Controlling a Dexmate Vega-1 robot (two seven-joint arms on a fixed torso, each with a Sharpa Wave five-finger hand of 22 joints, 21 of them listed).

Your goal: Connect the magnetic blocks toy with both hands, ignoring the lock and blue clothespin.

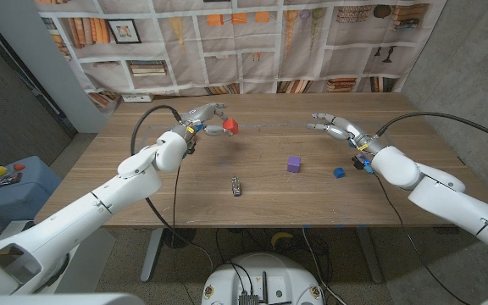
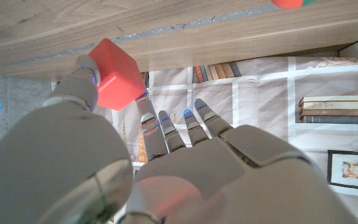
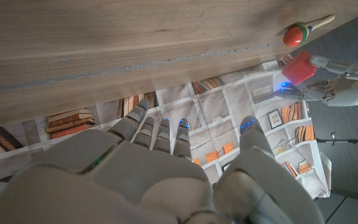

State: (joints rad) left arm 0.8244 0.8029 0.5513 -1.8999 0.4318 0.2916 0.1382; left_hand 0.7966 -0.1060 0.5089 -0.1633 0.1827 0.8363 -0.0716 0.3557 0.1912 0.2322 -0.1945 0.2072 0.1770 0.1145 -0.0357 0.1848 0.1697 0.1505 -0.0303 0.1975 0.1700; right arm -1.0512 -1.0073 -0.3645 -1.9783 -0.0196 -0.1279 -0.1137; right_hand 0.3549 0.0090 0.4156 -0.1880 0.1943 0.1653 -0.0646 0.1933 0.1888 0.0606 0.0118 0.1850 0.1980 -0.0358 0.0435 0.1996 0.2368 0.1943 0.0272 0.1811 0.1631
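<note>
You've got the red block (image 1: 230, 126) up off the surface (image 1: 269, 207), pinched between thumb and fingers of your left robot hand (image 1: 203, 118) above the far left part of the surface; the left wrist view shows the cube (image 2: 114, 74) caught at the fingertips, the rest of the fingers reaching out straight beside it. Its partner, the purple block (image 1: 294, 163), sits on the wood near the middle, a touch toward the right edge, and nothing is touching it. Your right robot hand (image 1: 337, 128) hovers over the far right part with fingers spread and nothing in them, well apart from the purple cube. So, as I read it, you're halfway through the pick-up: one block in hand, the other still to collect. The next move looks like bringing that right hand back toward the near edge and down onto the purple block, pinching it cleanly, then lifting and bringing the two cubes face to face between the hands so the magnets can catch. Watch the small blue clothespin (image 1: 339, 172) lying just beside your right forearm, toward the right edge, and the little metal lock (image 1: 237, 185) near the middle of the near edge; leave both alone. The count: two magnetic blocks, one red and one purple; one lock; one blue clothespin; two robot hands, one loaded and one free.
</note>
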